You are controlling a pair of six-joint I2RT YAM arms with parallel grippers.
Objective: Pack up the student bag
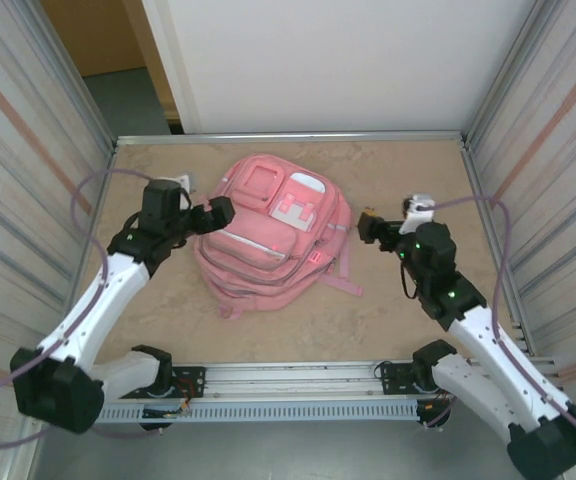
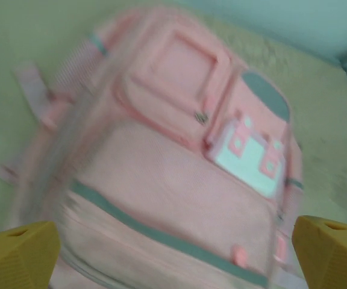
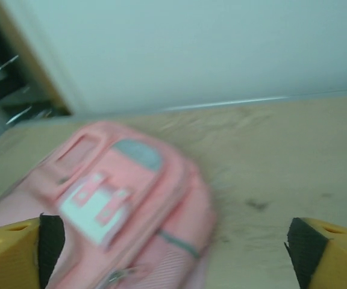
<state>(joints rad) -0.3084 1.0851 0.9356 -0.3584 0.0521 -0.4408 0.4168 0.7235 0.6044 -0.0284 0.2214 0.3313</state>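
The pink student bag (image 1: 273, 240) lies flat, pockets up, in the middle of the table (image 1: 388, 320) as the left gripper (image 1: 216, 213) at its edge and the right gripper (image 1: 368, 227) nearby stand spread wide and empty, seemingly done with the bag, the next move likely drawing the arms back from it.

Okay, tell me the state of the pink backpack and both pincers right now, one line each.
student bag, lying flat on the table, front side up, front pockets look closed.
left pincer, open, at the bag's left edge, holding nothing.
right pincer, open, off the bag's right side, apart from it, holding nothing.
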